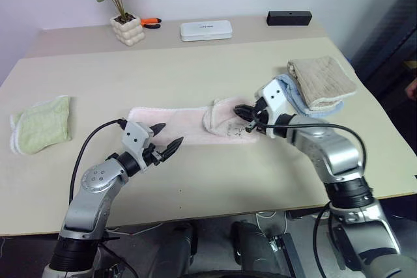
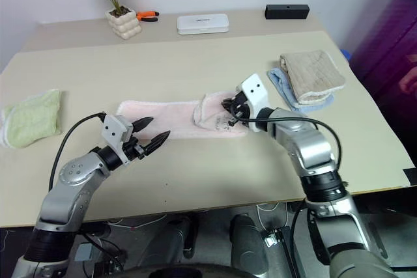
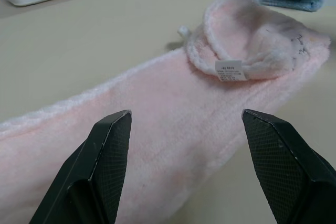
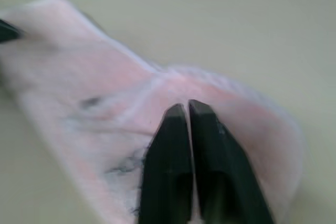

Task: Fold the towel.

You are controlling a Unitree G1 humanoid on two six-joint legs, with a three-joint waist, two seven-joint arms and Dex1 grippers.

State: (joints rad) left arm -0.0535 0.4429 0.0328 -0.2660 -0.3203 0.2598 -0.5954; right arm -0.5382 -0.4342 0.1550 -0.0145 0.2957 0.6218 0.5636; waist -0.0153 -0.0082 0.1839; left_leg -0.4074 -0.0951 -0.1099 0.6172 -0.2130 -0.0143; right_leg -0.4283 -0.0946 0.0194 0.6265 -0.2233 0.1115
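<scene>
Nearest the camera, at lower left of the left eye view, the left gripper [image 1: 167, 142] hovers with its two black fingers spread apart and holding nothing, just off the near long edge of the towel [image 1: 179, 123]. That pale pink strip lies at centre frame on the table [image 1: 195, 63], its long axis running left to right across the picture. Its right end is turned back on itself in a loose lobe, and a small white label [image 3: 231, 70] shows on the lobe's underside in the left wrist view. At centre right, the right gripper [image 1: 245, 114] has its fingers pressed together, tips at the folded-over end; no cloth is pinched between them, and the right wrist view shows the closed fingers [image 4: 169, 150] over the pile with no fold caught. Relation governing the next move: the unfolded length extends leftward from the right gripper, so carrying the right end along the long axis toward the left end appears to be the step in hand. Each arm is nearer its own end.
</scene>
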